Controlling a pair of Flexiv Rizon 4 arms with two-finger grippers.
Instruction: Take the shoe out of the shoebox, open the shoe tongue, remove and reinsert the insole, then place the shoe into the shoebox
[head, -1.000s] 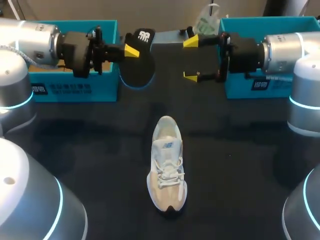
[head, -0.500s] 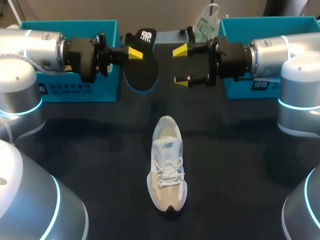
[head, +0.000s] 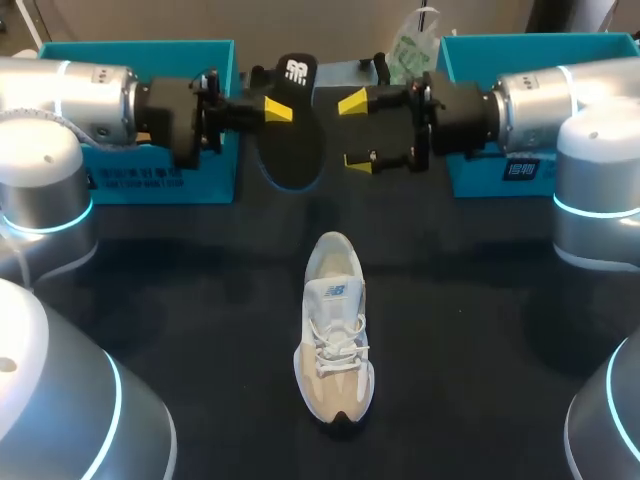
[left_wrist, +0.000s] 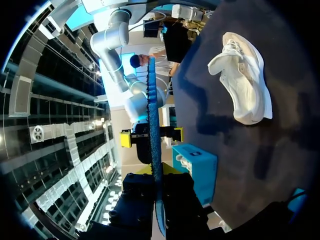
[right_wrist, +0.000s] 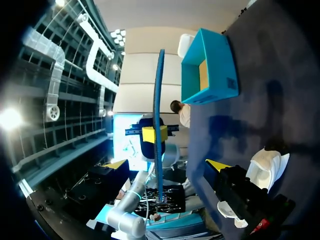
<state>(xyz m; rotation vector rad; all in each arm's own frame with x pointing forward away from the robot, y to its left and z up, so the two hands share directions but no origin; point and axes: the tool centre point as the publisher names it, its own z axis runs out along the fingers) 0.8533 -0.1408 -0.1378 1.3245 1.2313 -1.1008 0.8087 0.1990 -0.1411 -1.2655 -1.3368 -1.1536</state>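
the shoe (head: 335, 330) is out, in the lower middle. my left gripper (head: 278, 108) holds the insole (head: 292, 130) in the upper middle; my right gripper (head: 355, 132) is wide open beside it. left to do, i think: insole back in, shoe put away.

Matt table (head: 480, 300); seemingly cloth shoe (head: 335, 330)

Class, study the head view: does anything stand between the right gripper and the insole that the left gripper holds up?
Nothing visible does. The right gripper, open, faces the insole across an empty gap; the left gripper holds it from the other side, and the shoe lies well clear of both.
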